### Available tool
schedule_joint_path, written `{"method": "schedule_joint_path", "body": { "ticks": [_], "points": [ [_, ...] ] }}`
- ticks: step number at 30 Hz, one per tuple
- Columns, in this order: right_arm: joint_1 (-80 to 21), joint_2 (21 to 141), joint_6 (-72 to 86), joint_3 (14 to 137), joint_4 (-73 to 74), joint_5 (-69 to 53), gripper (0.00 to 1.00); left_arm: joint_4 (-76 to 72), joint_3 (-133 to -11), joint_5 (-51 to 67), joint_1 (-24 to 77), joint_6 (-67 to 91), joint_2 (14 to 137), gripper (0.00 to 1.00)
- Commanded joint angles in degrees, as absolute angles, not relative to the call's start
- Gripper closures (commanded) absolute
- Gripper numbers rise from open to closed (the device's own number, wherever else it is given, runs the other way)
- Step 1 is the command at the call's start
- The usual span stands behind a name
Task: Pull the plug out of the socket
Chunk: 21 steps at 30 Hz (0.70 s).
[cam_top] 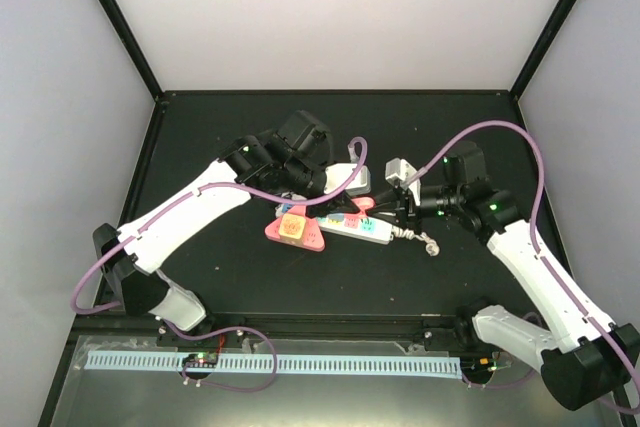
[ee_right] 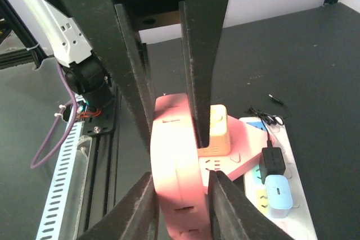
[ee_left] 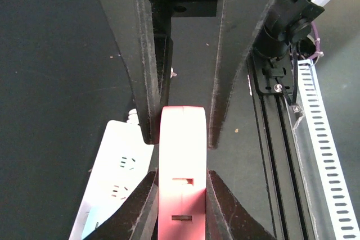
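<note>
The socket [ee_right: 292, 150], cut off at the frame edge, lies on the counter [ee_right: 315, 54] just right of the fingers of the right gripper [ee_right: 175, 155], carrying a black plug [ee_right: 273, 164] and a blue adapter [ee_right: 279, 192]. The pink plug [ee_right: 174, 195] is pinched between those fingers, and likewise between the fingers of the left gripper [ee_left: 183, 150]. It is held in the air, clear of the socket.

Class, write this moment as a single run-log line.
left claw: shut on pink adapter | right claw: shut on pink adapter | yellow cube: on adapter | power strip: beside adapter | unplugged: yes
</note>
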<state>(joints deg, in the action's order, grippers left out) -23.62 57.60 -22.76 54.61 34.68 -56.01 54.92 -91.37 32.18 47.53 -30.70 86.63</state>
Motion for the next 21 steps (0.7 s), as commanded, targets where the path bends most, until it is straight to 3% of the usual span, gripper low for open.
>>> {"method": "schedule_joint_path", "body": {
  "ticks": [1, 6, 9, 11, 21],
  "points": [
    [-24.2, 57.8, -21.4, 55.4, 34.1, -55.9, 0.76, 55.0, -90.4, 32.4, 47.2, -30.2, 84.5, 0.98],
    [-24.2, 58.9, -20.1, 55.8, 34.2, -55.9, 0.87, 55.1, -89.6, 32.6, 47.1, -30.6, 83.7, 0.92],
    [-24.1, 59.1, -20.1, 56.6, 35.4, -55.5, 0.9, 56.9, -89.4, 32.7, 46.9, -31.8, 83.2, 0.73],
    [-24.1, 58.9, -20.2, 56.9, 35.8, -55.7, 0.92, 58.0, -88.7, 33.1, 46.6, -32.6, 82.5, 0.66],
    [-24.1, 57.8, -20.6, 56.5, 36.0, -58.1, 0.94, 57.4, -85.8, 33.1, 44.6, -31.6, 80.8, 0.71]
  ]
}}
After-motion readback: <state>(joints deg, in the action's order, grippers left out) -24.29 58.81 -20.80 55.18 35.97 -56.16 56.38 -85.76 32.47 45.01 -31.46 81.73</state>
